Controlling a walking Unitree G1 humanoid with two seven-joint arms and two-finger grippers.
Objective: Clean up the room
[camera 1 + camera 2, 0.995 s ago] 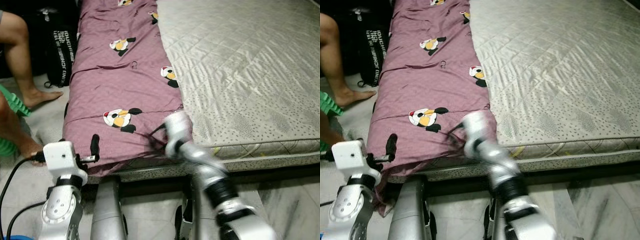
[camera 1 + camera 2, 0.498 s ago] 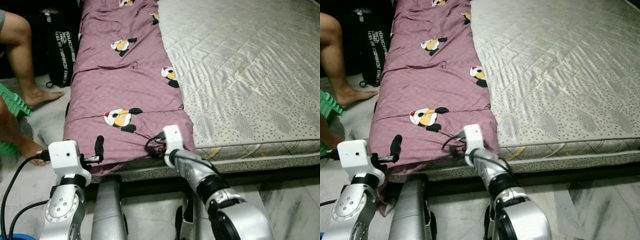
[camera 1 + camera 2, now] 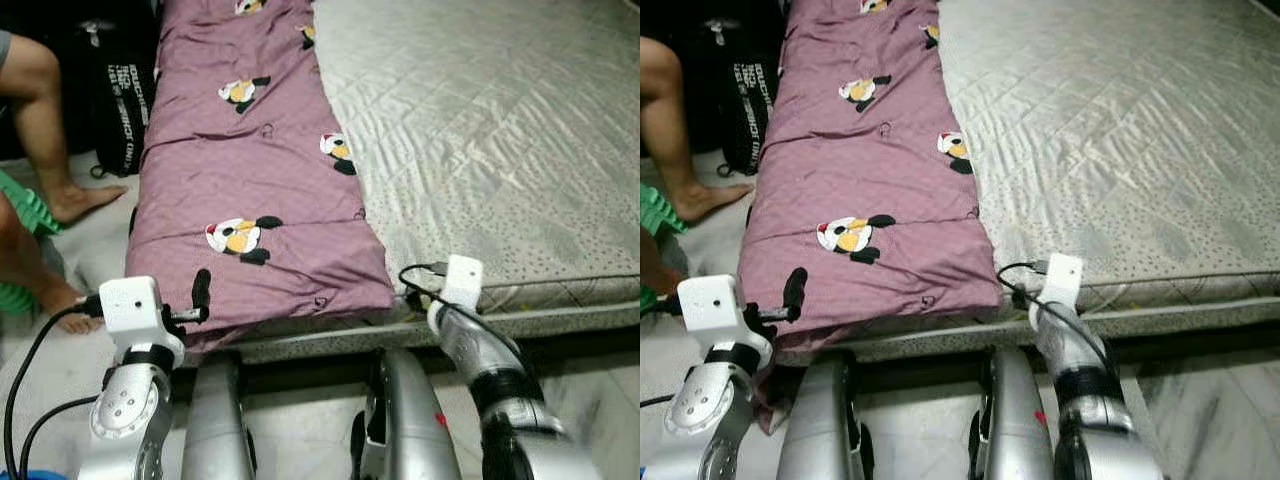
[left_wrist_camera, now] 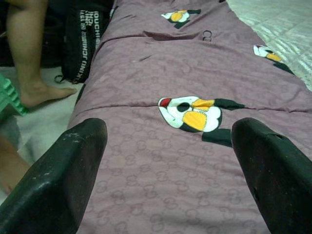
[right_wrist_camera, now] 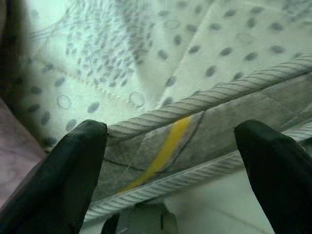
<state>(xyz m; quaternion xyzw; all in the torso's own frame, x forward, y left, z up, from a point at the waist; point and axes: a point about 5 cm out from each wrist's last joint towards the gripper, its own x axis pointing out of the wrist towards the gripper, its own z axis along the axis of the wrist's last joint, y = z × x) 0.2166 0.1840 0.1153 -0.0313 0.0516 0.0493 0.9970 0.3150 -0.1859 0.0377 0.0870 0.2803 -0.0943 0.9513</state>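
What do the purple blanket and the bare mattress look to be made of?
Purple blanket: soft matte woven cloth, likely cotton, judging by its creases and printed cartoon figures. Mattress: satiny quilted fabric with a sheen, stitched diamonds and corded edge piping.

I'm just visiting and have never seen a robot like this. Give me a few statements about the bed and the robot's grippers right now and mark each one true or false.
1. The purple blanket lies along the robot's left side of the mattress. True.
2. The right gripper is shut on the blanket. False: its fingers are spread open, facing the mattress's corded edge beside the blanket.
3. The left gripper is open, pointing over the blanket. True.
4. The blanket is plain, with no pictures. False: it bears cartoon penguin figures.
5. A person's bare foot rests on the floor beside the bed. True.
6. The black bag sits on the mattress. False: it stands on the floor beside the bed.
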